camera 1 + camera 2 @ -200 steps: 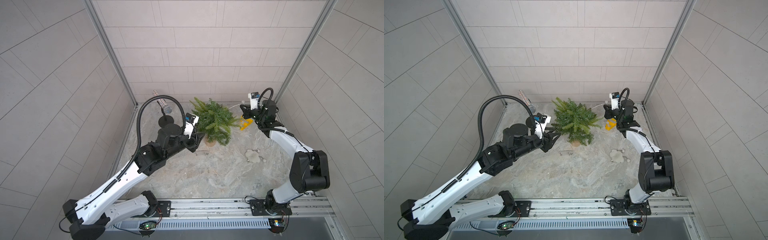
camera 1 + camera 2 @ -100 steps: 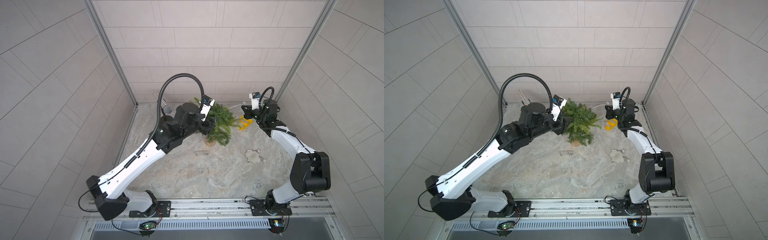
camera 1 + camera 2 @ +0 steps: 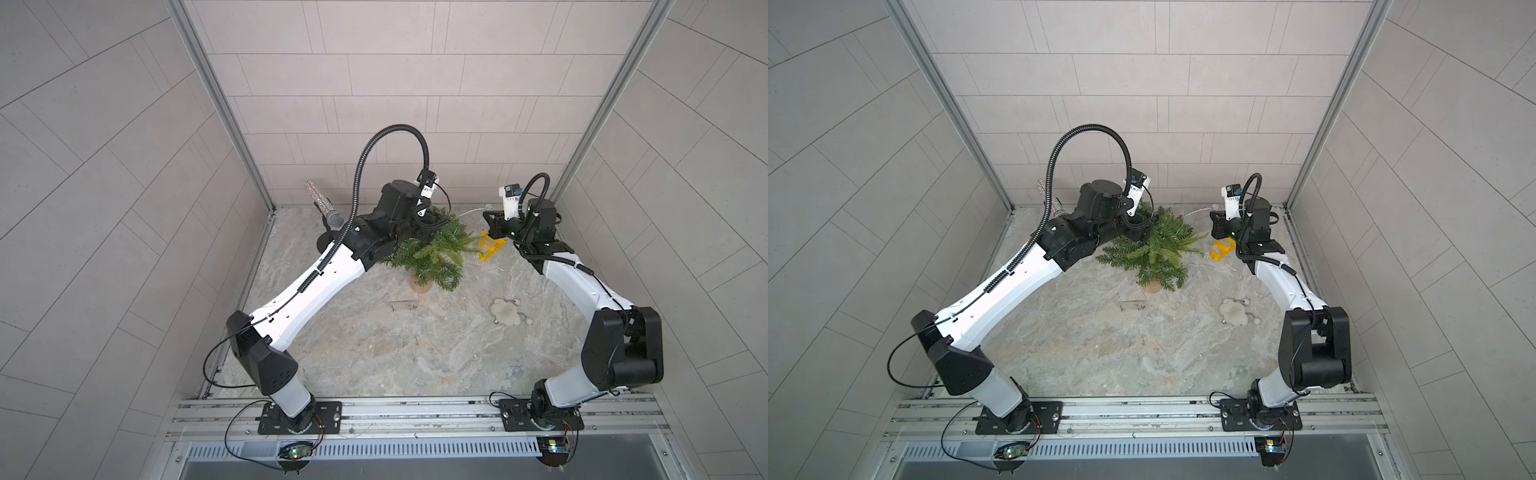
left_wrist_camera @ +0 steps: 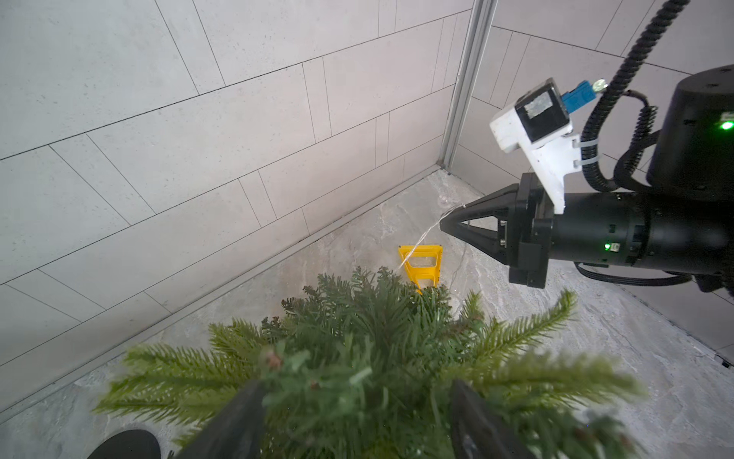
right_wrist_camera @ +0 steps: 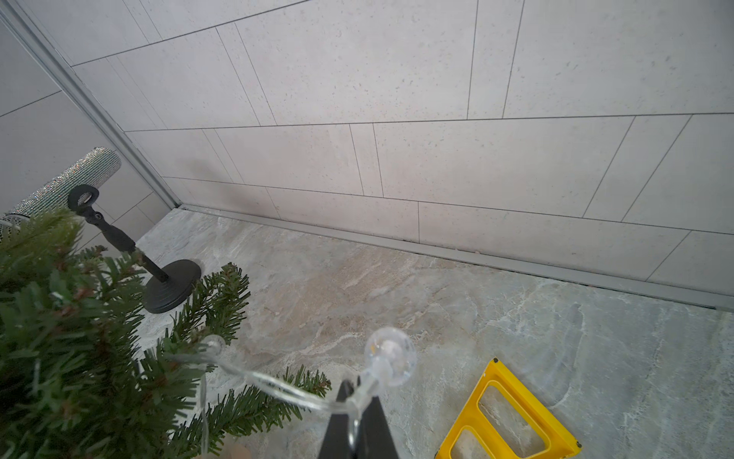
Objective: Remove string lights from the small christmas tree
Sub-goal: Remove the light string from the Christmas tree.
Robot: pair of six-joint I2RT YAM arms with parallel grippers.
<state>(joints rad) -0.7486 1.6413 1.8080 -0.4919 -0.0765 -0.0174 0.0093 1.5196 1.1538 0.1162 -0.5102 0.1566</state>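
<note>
Marble-patterned tabletop (image 3: 374, 357) fills the floor of the tiled booth, with an arm mounted at each near corner. On the left, the long white left arm (image 3: 316, 286) reaches to the far middle. Its left gripper (image 4: 355, 391) is over the crown of the small christmas tree (image 3: 432, 253), fingers spread wide with blurred branches between them. I can't tell whether they touch the needles, and they grip nothing.

On the right, the right gripper (image 5: 357, 401) is pinched tight on the string lights (image 5: 278, 387), just under a clear bulb, with the wire running from its tips back into the branches. The tree stands on its tan base at the far middle of the table, between the two grippers.

A glittery microphone (image 3: 328, 210) leans on its black stand in the far left corner. A yellow plastic frame (image 3: 490, 247) lies just right of the tree, below the right gripper. A fluffy white toy (image 3: 505, 313) sits nearer on the right. A small clear box (image 3: 403, 306) lies on the table just near of the tree's base.
</note>
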